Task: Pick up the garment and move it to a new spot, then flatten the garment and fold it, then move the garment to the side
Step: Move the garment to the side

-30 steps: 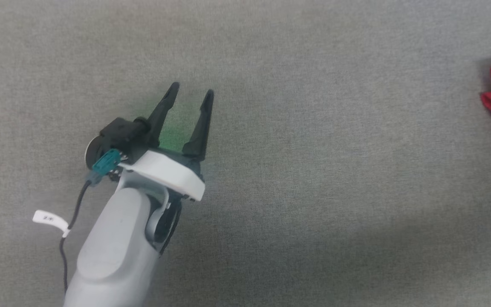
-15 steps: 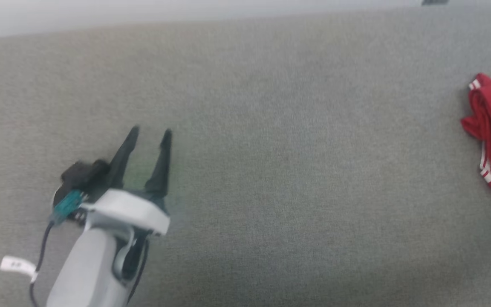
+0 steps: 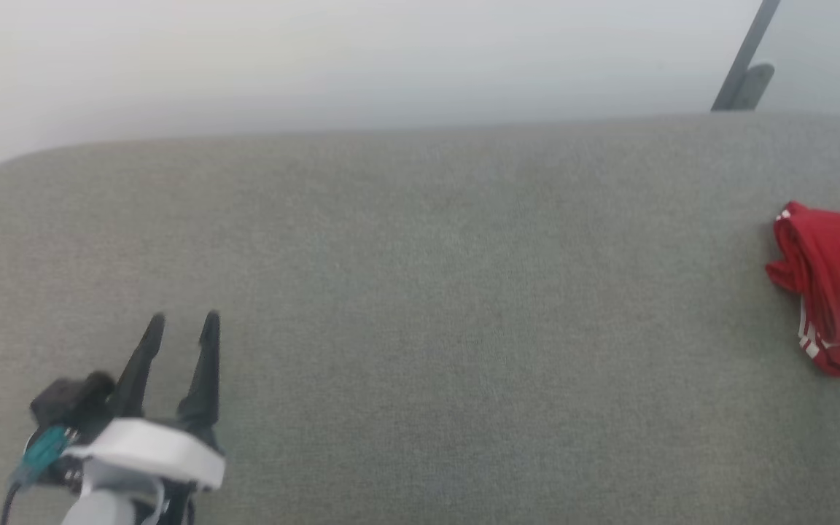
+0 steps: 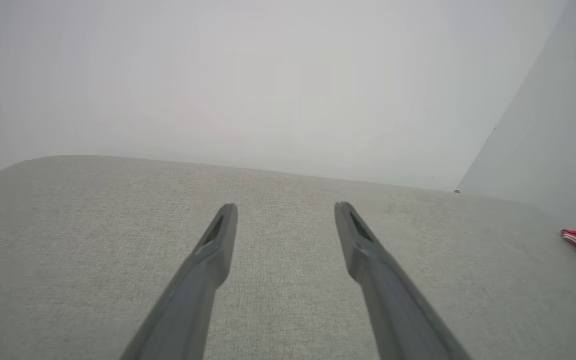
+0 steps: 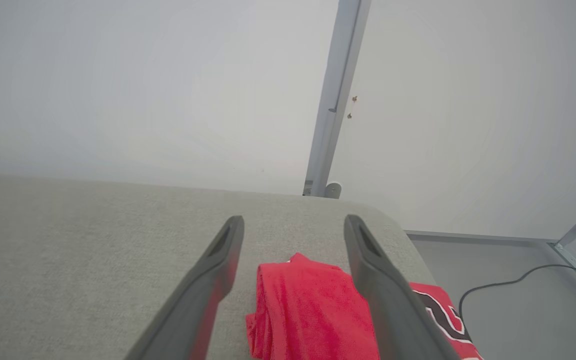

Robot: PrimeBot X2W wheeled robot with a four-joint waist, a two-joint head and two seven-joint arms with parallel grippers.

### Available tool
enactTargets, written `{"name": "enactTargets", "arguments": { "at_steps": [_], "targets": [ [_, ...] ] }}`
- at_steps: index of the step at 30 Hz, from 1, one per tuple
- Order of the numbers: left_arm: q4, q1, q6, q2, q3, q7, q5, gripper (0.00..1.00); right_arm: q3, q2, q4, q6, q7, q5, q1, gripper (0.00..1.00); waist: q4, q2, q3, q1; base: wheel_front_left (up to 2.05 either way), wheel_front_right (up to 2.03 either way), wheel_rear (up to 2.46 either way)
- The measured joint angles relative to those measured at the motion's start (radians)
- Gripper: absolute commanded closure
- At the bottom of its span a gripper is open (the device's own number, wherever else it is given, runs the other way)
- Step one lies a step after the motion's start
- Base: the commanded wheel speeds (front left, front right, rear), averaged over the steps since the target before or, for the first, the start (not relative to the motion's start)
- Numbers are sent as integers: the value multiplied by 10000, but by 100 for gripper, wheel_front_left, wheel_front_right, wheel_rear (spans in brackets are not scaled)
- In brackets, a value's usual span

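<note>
Garment (image 3: 821,292) lies bunched at the right edge of head view on grey cushion (image 3: 420,292), long axis top to bottom. Right wrist view adds dark white-outlined lettering at lower right. Left gripper (image 3: 184,319) lower left, jaws apart. Right gripper (image 5: 294,220) jaws apart, garment seen between them.

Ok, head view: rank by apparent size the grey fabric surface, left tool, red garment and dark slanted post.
Grey fabric surface: largest by far.
Left tool with dark fingers and crumpled red garment: look alike; the tool is nearer the camera, the garment cut by the frame edge, so unranked.
Dark slanted post: smallest.
</note>
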Motion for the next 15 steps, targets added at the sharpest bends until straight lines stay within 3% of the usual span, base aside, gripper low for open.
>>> {"name": "enactTargets", "arguments": {
  "at_steps": [5,15],
  "targets": [
    [-366,728,0,242,343,0,-42,0,-1417,807,-1064,0,-2,-1126,1374,0,119,0,-474,0,0,0,0],
    [-930,1864,2,173,961,2,171,0,-2980,2130,-2763,0,-2,-2598,3278,0,212,0,-1018,0,0,0,0]
  ]
}}
